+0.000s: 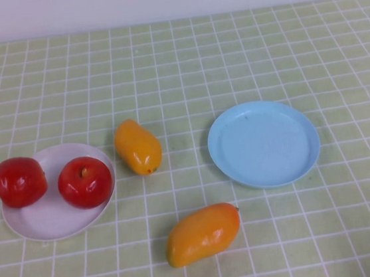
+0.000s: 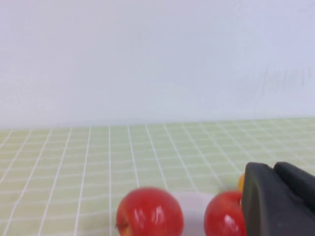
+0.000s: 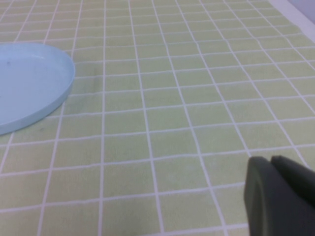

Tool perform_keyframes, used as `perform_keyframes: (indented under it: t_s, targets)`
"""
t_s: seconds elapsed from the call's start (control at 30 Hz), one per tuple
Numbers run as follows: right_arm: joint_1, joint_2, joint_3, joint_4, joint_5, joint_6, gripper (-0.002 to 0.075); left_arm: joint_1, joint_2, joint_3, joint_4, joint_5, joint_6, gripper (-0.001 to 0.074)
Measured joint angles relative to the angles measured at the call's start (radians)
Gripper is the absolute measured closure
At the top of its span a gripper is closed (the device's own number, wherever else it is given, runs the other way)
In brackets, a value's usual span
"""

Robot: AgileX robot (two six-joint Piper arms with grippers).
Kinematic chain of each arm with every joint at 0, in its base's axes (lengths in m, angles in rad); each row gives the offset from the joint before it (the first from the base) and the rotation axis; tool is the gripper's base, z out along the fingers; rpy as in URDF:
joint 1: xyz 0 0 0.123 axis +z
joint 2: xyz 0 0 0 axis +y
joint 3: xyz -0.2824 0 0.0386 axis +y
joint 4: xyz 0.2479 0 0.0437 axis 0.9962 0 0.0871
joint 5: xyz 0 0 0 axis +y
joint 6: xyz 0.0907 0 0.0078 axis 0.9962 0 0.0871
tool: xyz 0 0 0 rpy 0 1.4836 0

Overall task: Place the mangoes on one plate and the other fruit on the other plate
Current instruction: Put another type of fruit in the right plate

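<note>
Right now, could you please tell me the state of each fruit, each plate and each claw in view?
Left apple: on the white plate's left rim, overhanging.
Right apple: on the white plate.
White plate: holds both apples.
Far mango: on the table, beside the white plate.
Near mango: on the table, on no plate.
Blue plate: empty.
Left claw: near the apples, holding nothing visible.
Right claw: over bare table.

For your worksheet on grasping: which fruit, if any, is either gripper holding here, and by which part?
Nothing is held. Both apples rest on the white plate; both mangoes lie on the table. Neither gripper touches any fruit.
</note>
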Motion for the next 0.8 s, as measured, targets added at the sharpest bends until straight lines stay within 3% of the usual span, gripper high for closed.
perform_keyframes:
  t_s: [0.2,0.57,0.8]
  targets:
    - [0.000,0.000,0.000,0.000,0.000,0.000,0.0743,0.004,-0.045,0.106,-0.011,-0.004,0.023,0.0731]
    - [0.000,0.000,0.000,0.000,0.000,0.000,0.0743,0.004,-0.050,0.113,-0.009,0.277,0.023,0.0731]
    - [0.000,0.000,0.000,0.000,0.000,0.000,0.0743,0.004,-0.050,0.113,-0.004,0.305,0.023,0.0731]
